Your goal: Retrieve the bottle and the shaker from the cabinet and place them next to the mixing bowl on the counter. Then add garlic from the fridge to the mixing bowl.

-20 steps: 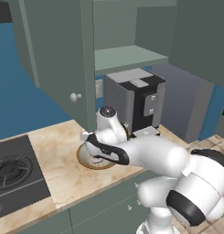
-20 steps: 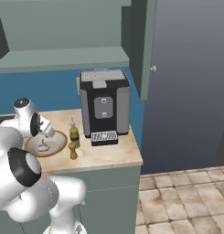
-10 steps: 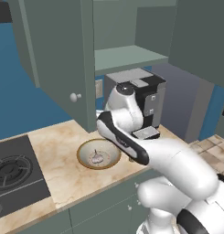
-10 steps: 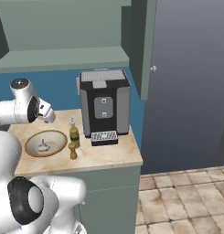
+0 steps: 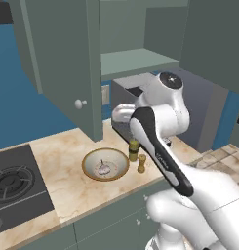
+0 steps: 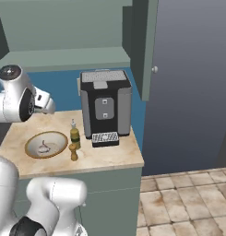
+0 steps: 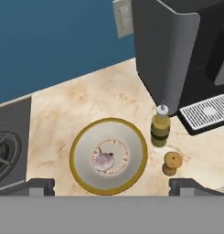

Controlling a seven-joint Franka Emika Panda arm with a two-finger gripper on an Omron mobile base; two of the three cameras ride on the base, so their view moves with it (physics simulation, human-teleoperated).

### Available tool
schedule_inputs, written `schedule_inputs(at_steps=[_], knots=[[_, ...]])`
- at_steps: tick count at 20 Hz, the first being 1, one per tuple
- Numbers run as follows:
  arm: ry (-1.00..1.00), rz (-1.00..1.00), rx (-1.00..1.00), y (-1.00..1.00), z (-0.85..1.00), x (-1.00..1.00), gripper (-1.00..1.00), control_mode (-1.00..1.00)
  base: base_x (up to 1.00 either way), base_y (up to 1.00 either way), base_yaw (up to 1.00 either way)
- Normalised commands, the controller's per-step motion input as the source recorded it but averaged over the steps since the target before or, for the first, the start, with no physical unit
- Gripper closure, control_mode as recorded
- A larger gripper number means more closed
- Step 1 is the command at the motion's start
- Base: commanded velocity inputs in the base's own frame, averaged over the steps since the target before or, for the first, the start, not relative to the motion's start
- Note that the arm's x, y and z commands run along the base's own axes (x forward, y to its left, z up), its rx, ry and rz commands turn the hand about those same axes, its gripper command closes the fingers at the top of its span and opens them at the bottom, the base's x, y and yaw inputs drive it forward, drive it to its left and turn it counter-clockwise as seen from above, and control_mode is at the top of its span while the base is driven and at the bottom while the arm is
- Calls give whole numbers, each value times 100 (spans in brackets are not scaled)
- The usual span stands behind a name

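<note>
The mixing bowl (image 7: 79, 145) (image 5: 88, 162) (image 6: 31, 143), cream with a golden rim, sits on the marble counter. A pale garlic bulb (image 7: 104, 160) (image 5: 102, 168) (image 6: 44, 148) lies in its middle. Just right of the bowl stands the olive-green bottle (image 7: 160, 127) (image 5: 133, 150) (image 6: 75, 134) with a white cap. The small wooden shaker (image 7: 171, 163) (image 5: 141, 163) (image 6: 74, 151) stands in front of the bottle. My gripper (image 7: 112, 186) hangs high above the bowl, open, with nothing between its fingers.
A black coffee machine (image 7: 177, 55) (image 6: 105, 106) stands close behind the bottle, its drip tray (image 7: 205, 113) jutting forward. A black stove (image 5: 13, 185) (image 7: 6, 151) lies left of the bowl. An open cabinet door (image 5: 67, 63) hangs over the counter, with a bare shelf (image 5: 135, 61) behind it.
The hand has risen from the bowl's rim to well above the counter. The garlic stays in the bowl.
</note>
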Motion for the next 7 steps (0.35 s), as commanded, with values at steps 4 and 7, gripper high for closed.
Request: schedule_inputs(at_steps=[4, 7], knots=[[-21, 0, 0, -48, 50, -89, -100, -100, 0, 0, 0], [-26, 0, 0, -33, 40, -98, -100, -100, 0, 0, 0]])
